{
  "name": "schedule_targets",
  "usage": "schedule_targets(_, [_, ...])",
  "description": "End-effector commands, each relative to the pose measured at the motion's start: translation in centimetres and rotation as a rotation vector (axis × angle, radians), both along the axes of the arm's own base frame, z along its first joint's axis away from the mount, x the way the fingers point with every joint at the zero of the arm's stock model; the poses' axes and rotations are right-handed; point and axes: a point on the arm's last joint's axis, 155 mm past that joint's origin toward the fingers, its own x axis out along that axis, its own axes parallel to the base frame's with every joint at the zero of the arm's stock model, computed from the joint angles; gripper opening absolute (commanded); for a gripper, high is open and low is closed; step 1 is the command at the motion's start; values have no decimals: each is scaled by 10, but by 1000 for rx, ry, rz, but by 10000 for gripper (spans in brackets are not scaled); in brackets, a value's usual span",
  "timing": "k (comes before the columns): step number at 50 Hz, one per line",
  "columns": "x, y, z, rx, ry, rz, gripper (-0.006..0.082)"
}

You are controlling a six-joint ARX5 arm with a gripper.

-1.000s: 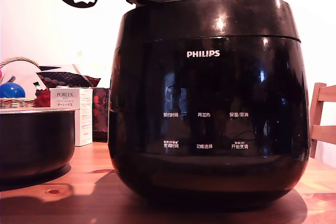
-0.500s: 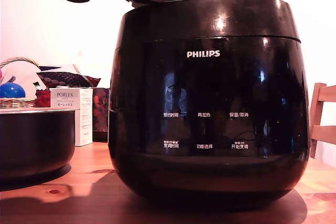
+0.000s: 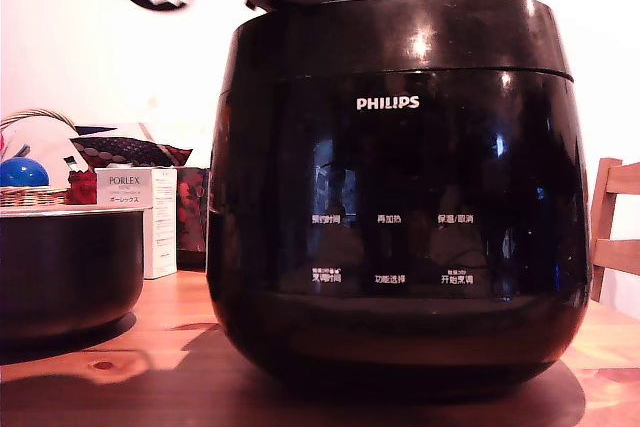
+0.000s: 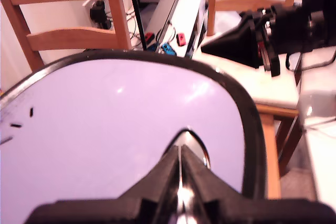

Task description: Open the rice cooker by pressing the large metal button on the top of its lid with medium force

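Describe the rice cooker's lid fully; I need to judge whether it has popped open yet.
The lid is a glossy black domed cap, as wide as the rice cooker body, meeting it along a thin seam with no gap visible, so it looks shut. From the wrist view its top reflects pale light inside a dark rim. The gripper, fingers together, sits at a shiny metal button; contact looks likely but is not certain.

Strong backlight is washing the wall behind to near white in the exterior view, while the rice cooker (image 3: pixel 400 197) is showing small glare spots and casting a shadow on the near table (image 3: pixel 150 377). In the wrist view the lid (image 4: pixel 121 145) is glaring pale lilac, and the gripper (image 4: pixel 180 182) is blurring.
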Motion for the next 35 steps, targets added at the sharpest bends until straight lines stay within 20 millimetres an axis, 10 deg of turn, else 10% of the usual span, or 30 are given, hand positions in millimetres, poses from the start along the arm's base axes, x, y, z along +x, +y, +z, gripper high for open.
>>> schedule_targets(1, [-2,5,-48,63,127,29,-20])
schedule_targets(18, [17,-8,27,-199,36,92,-20])
schedule_targets(35, [47,21,75,-287,-100,290,-20])
